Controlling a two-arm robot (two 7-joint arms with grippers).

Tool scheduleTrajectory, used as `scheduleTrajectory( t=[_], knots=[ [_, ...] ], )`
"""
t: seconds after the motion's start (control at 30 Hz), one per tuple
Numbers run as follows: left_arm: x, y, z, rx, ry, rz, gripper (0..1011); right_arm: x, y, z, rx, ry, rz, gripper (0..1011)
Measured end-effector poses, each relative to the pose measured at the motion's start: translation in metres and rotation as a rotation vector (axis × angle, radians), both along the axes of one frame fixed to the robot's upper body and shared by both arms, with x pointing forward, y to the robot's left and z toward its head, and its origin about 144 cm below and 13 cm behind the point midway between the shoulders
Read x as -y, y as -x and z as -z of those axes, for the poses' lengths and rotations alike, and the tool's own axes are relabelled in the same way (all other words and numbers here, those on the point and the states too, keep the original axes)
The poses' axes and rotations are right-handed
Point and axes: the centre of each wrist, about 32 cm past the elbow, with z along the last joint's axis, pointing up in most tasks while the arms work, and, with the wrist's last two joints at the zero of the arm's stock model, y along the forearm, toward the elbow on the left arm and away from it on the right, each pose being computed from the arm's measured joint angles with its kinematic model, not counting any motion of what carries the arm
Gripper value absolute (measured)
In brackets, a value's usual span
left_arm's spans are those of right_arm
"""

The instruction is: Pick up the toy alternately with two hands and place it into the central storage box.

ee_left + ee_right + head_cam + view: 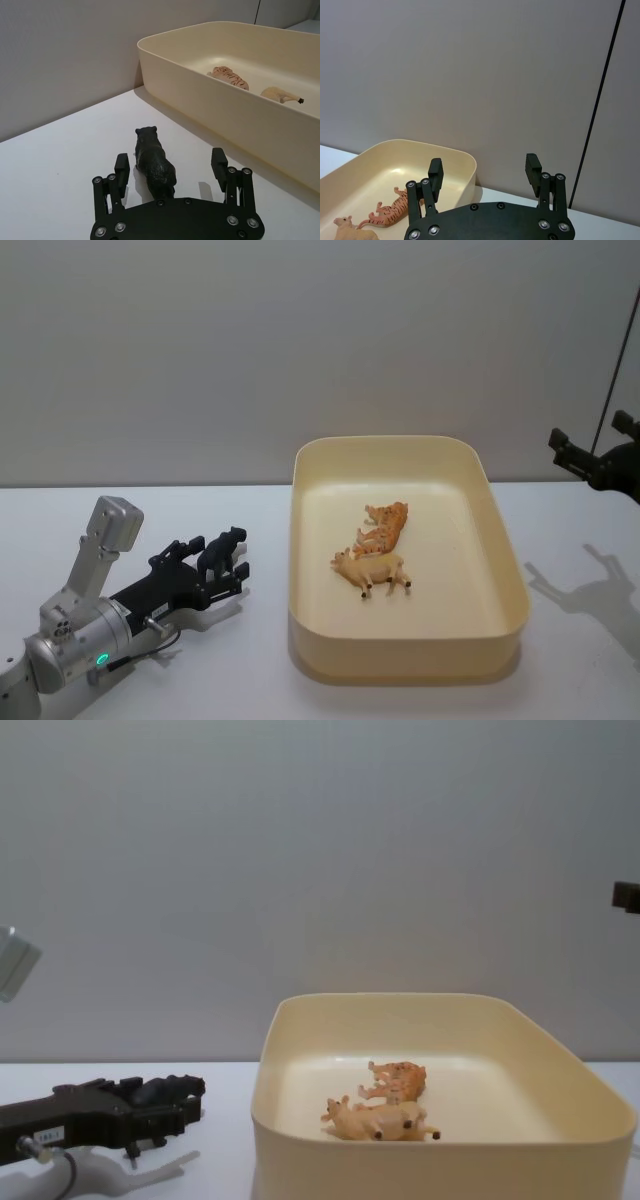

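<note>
Now the black toy animal (152,162) stands on the white table (200,680) left of the cream box (510,585), between the wide-spread fingers of the left gripper (170,165), untouched. Inside the box lie a tiger (385,525) and a tan animal. Off right, the right gripper (484,172) hangs open before a grey wall (300,340).

Left gripper (222,562): black, angular body of flat plates with two parallel fingers (122,165) ending in blocky rectangular pads; round silver screw heads dot the finger bases and palm plate. It mounts on a silver cylindrical wrist (72,645) bearing a green ring light, with a pale grey boxy module rising beside it and a thin dark cable looping beneath. Right gripper (484,172): same black angular build, same silver screws along the fingers and front plate.
</note>
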Motion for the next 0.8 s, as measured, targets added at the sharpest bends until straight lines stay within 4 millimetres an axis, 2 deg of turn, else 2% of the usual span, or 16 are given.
scheduleTrajectory(
  t=[0.2,0.4,0.47,0.5,0.57,0.6,0.7,0.73,0.8],
  knots=[
    [0.0004,-0.0022,0.0000,-0.004,-0.002,-0.002,906,0.0000,0.0000,0.0000,0.000,0.000,0.000,1001],
    [0.0008,-0.0035,0.0000,-0.006,-0.003,-0.003,707,0.0000,0.0000,0.0000,0.000,0.000,0.000,1001],
    [0.0009,-0.0038,-0.0001,-0.006,-0.003,-0.002,673,0.0000,0.0000,0.0000,0.000,0.000,0.000,1001],
    [0.0009,-0.0039,-0.0001,-0.006,-0.003,-0.002,606,0.0000,0.0000,0.0000,0.000,0.000,0.000,1001],
    [0.0010,-0.0041,0.0001,-0.007,-0.003,-0.002,566,0.0000,0.0000,0.0000,0.000,0.000,0.000,1001],
    [0.0011,-0.0042,0.0000,-0.007,-0.004,-0.002,499,0.0000,0.0000,0.0000,0.000,0.000,0.000,1001],
    [0.0012,-0.0045,-0.0001,-0.007,-0.004,-0.002,443,0.0000,0.0000,0.0000,0.000,0.000,0.000,1001],
    [0.0012,-0.0046,0.0001,-0.008,-0.004,-0.002,387,0.0000,0.0000,0.0000,0.000,0.000,0.000,1001],
    [0.0012,-0.0047,0.0001,-0.008,-0.004,-0.002,343,0.0000,0.0000,0.0000,0.000,0.000,0.000,1001]
  ],
)
